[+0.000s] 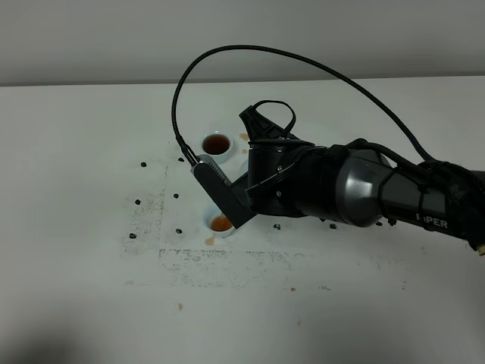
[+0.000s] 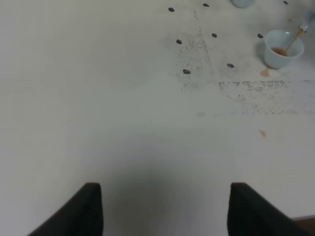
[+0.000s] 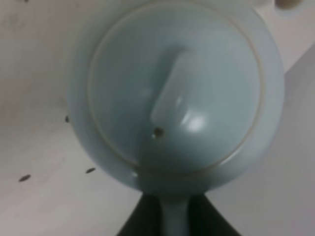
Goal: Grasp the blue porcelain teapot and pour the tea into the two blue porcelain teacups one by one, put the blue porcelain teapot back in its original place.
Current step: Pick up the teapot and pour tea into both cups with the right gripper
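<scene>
The blue porcelain teapot (image 3: 174,93) fills the right wrist view, seen from above with its knobbed lid. My right gripper (image 3: 174,219) is shut on its loop handle. In the high view the right arm (image 1: 356,186) reaches across the middle and hides the teapot. The near teacup (image 1: 220,222) sits just under the arm and holds tea. In the left wrist view a thin brown stream (image 2: 295,38) runs into this cup (image 2: 282,48). The far teacup (image 1: 217,143) is full of tea. My left gripper (image 2: 165,211) is open and empty, well above bare table.
Small tea spills lie beside the near cup (image 1: 211,240), near the far cup (image 1: 244,136) and toward the front (image 1: 180,306). Several small black marks (image 1: 136,202) dot the white table (image 1: 76,288). A black cable (image 1: 303,61) arcs above the right arm.
</scene>
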